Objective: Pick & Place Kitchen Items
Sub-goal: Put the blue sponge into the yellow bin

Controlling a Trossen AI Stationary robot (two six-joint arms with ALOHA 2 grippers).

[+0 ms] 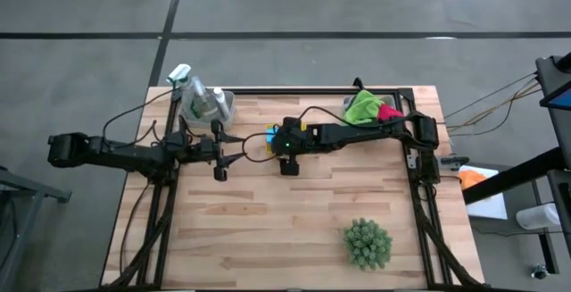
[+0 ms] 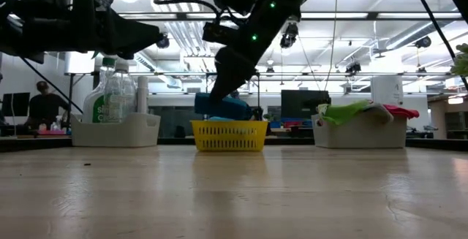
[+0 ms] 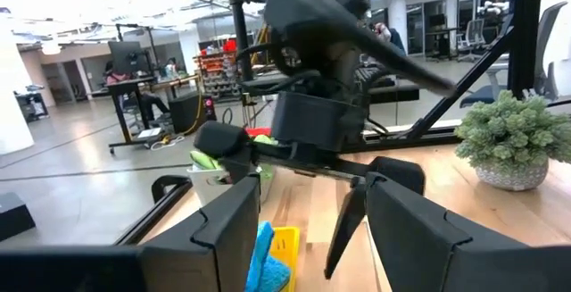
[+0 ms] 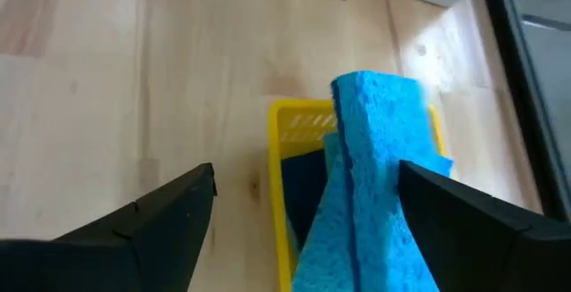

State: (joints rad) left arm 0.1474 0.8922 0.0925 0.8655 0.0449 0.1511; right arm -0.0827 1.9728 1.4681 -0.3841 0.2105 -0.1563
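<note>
A yellow tray (image 1: 270,146) stands on the table's far middle and holds bright blue sponges (image 2: 219,107). One sponge (image 4: 370,176) stands on edge in the tray, sticking up above its rim. My right gripper (image 4: 306,171) is open just above the tray, a finger on each side of that sponge; it also shows in the high view (image 1: 275,140). My left gripper (image 3: 312,189) is open and empty, just left of the tray (image 3: 284,243) and above the table; the high view shows it too (image 1: 223,153). My right gripper's fingers come down from above and stand on either side of the upright sponge. One finger (image 4: 464,216) lies right beside the sponge's flat side (image 4: 388,203). I cannot tell whether it touches. The other finger is well apart from it.
A white bin (image 1: 207,106) at the far left holds a clear spray bottle (image 1: 189,87) and a small white bottle (image 1: 219,101). A bin at the far right holds green (image 1: 362,106) and red (image 1: 389,112) cloths. A spiky green plant (image 1: 367,243) stands near right.
</note>
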